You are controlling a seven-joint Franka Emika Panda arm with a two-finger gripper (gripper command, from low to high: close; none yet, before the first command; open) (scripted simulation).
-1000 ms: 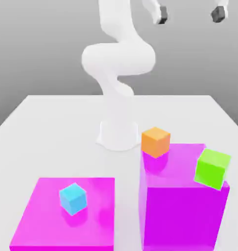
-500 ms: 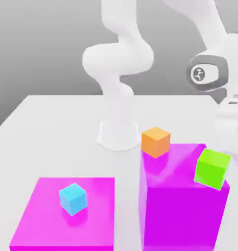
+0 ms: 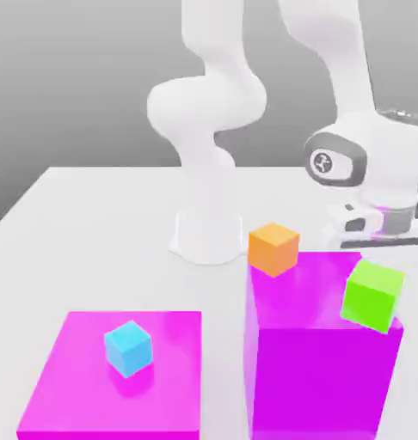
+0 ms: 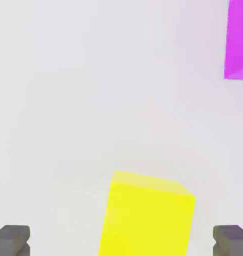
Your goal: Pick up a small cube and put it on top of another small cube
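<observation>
The tall magenta block stood on the pale table, towards the exterior view's right. Beyond it, on that same side, hung the robot's hand, with the gripper spread wide and holding nothing. In the hand view, the small yellow cube showed between the gripper's two fingers, with a gap on either side of it. A magenta piece lay apart from that cube; whether it was the tall block could not be told.

The orange cube sat at the tall block's far corner, on the exterior view's left, and the lime-green cube was at its right-hand side, near the front edge. The low magenta slab lay to the exterior view's left of the tall block, apart from it, carrying the light-blue cube. The arm's base stood behind the tall block and to its left in that view.
</observation>
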